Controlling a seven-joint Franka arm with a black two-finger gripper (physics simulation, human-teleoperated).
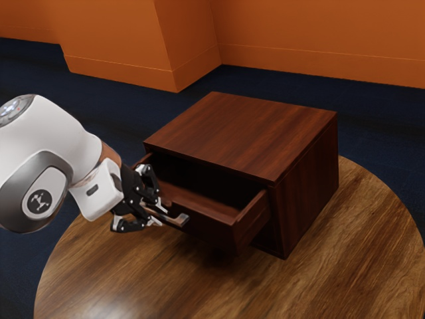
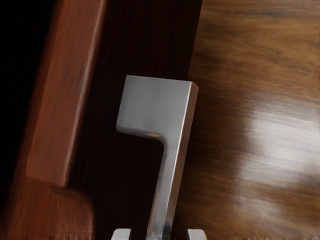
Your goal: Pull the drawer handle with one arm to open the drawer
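Round and brown, the wooden bench (image 1: 345, 266) spreads out closest to the camera in the exterior view, its grain glossy under the light. Around it lies a dark blue floor (image 1: 106, 100), and beyond that rises an orange wall (image 1: 299, 33).

On the bench stands a dark reddish-brown cabinet (image 1: 246, 133), boxy and flat-topped, set toward the exterior view's right and back from the near rim. My arm (image 1: 40, 173), white with grey joints, comes in from the exterior view's left and reaches toward the cabinet's front.

The drawer (image 1: 212, 222) stands partly pulled out. Its front panel is clear of the cabinet's face, and a dark gap shows behind it under the cabinet's top.

A grey metal handle (image 2: 165, 110) sticks out from the drawer's front, bent at a right angle. In the wrist view it runs from just under my hand toward the panel, with the bench's wood beside it.

My jaws are at this handle, black against the drawer's front, and they straddle it. Whether they are clenched on the metal or standing loose around it, I cannot tell.
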